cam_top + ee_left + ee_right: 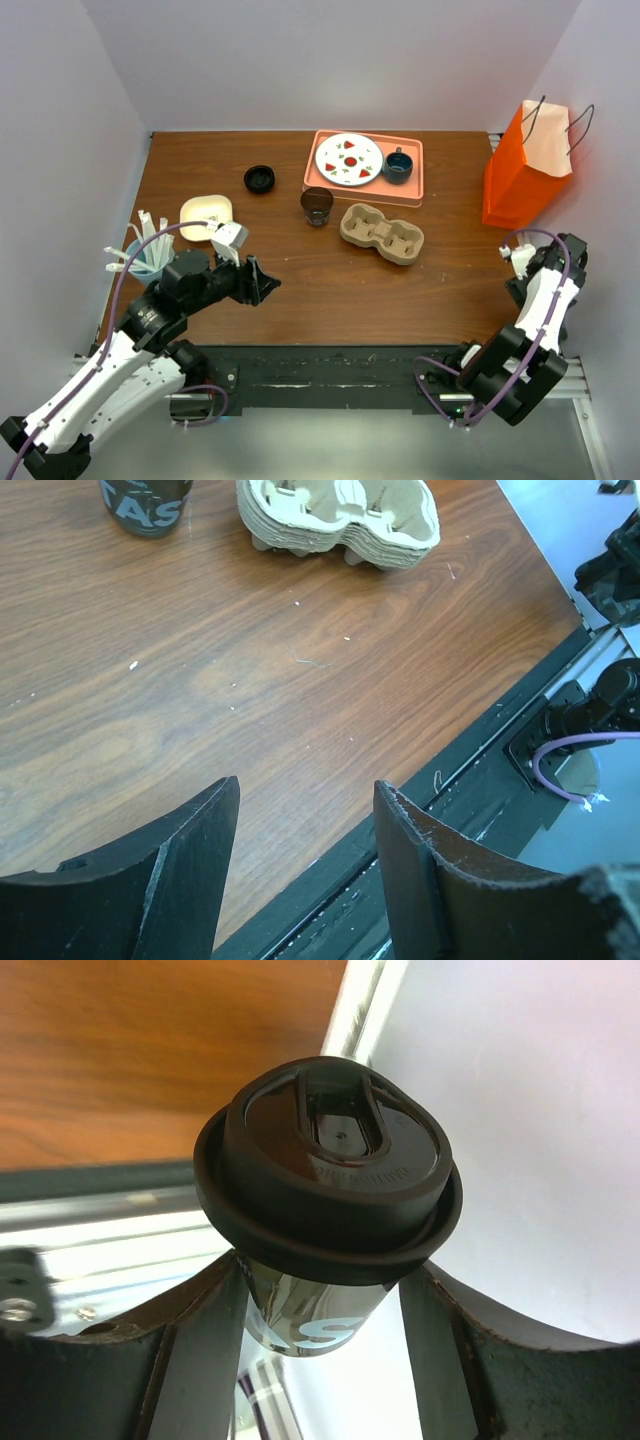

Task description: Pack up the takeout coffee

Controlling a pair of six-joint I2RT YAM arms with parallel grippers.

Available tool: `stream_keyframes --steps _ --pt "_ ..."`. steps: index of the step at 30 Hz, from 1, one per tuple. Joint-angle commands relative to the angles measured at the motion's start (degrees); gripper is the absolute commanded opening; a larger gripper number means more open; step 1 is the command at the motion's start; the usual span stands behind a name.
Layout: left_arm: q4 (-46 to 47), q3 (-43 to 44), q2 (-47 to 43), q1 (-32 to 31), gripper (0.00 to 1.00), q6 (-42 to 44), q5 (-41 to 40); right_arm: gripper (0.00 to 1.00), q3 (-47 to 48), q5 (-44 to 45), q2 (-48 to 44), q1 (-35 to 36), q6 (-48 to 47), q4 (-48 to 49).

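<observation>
The takeout coffee point(330, 1160), a dark cup under a round black lid, sits between the fingers of my right gripper point(320, 1270). Both fingers press its sides just below the lid's rim, and it hangs in the air past the table's right edge. In the top view the right gripper point(521, 267) is at the right side, near the orange paper bag point(525, 165), and the cup is hidden there. My left gripper point(268, 283) point(305, 785) is open and holds nothing, high over the wood near the table's front edge.
A cardboard cup carrier point(382, 233) point(340, 520) lies mid-table beside an unlidded brown cup point(317, 205) point(145, 502). A pink tray point(312, 180) holds a plate point(349, 159) and a blue mug point(397, 165). A black disc point(259, 179), a white dish point(206, 217) and a cup of utensils point(145, 255) stand at the left.
</observation>
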Motion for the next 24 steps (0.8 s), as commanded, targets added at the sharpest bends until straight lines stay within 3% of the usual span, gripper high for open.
stream_keyframes --steps 1,12,18,24 --pt "0.9 2.7 0.9 -0.2 0.61 -0.4 -1.7 0.57 4.9 -10.2 -1.4 3.2 7.2 -3.2" --pt "-8.4 13.4 6.4 -0.2 0.63 -5.0 -3.8 0.54 13.2 -22.5 -3.9 18.7 24.7 3.3" --pt "-14.9 25.2 11.6 -0.2 0.64 -7.5 -6.2 0.53 14.7 -27.9 -9.5 25.4 39.6 16.9" --pt "-22.9 38.3 17.4 -0.2 0.65 -9.7 -7.8 0.51 17.3 -34.2 -8.7 32.9 47.8 30.0"
